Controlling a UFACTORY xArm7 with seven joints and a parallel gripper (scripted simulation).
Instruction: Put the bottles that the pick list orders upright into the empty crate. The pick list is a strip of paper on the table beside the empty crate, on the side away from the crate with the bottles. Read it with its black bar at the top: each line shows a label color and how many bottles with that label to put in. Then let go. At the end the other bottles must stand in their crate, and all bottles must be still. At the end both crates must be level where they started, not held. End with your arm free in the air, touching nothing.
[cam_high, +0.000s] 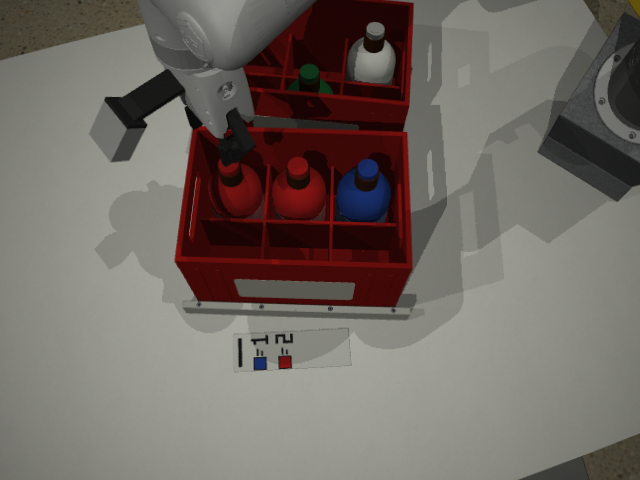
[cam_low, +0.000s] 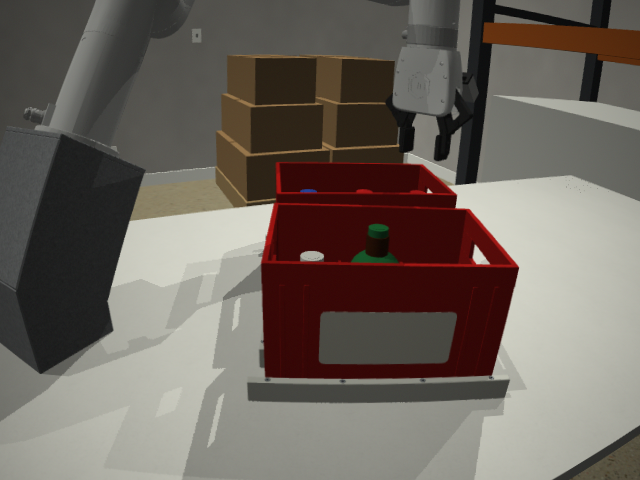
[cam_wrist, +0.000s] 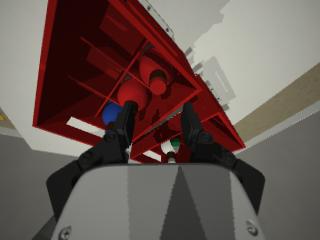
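Note:
The pick list (cam_high: 320, 348) reads blue 1, red 2. In the crate beside it (cam_high: 294, 262) (cam_low: 361, 197), a red bottle (cam_high: 237, 193) (cam_wrist: 158, 85), a second red bottle (cam_high: 298, 197) (cam_wrist: 132, 94) and a blue bottle (cam_high: 363, 198) (cam_wrist: 110, 114) stand upright in one row; its other row is empty. In the other crate (cam_high: 407, 56) (cam_low: 289, 320) stand a green bottle (cam_high: 309, 74) (cam_low: 377, 242) and a white bottle (cam_high: 371, 62) (cam_low: 311, 256). My gripper (cam_high: 235, 149) (cam_low: 423, 147) (cam_wrist: 158, 111) is open and empty above the end red bottle, clear of its cap. Both crates look level.
A metal strip (cam_high: 294, 308) runs along the list-side crate's foot, and another (cam_low: 382, 390) along the other crate. The robot's dark base (cam_high: 589, 149) (cam_low: 62, 248) stands beside the crates. Arm links hide part of the other crate in the top view. Cardboard boxes (cam_low: 284, 124) are stacked behind.

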